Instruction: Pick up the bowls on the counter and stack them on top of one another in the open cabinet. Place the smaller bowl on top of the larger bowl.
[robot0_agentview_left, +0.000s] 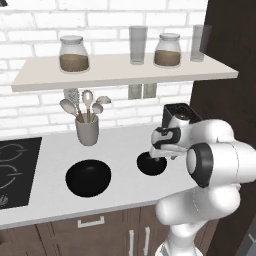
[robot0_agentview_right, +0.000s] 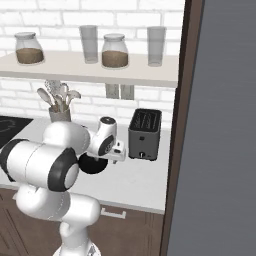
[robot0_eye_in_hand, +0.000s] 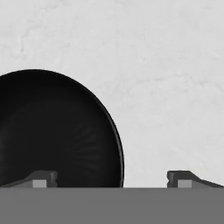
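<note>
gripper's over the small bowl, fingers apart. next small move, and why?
Probably lower straight down. In the hand view the open gripper straddles the smaller bowl's rim, one finger over its inside, the other over the counter. Once the fingers flank the rim, close.

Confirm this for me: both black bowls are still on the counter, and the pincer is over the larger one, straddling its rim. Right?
Not quite. Both bowls sit on the counter, but the pincer is over the smaller bowl, not the larger bowl, which lies apart nearer the cooktop. The left base view shows this; in the hand view the open fingers straddle the rim.
</note>
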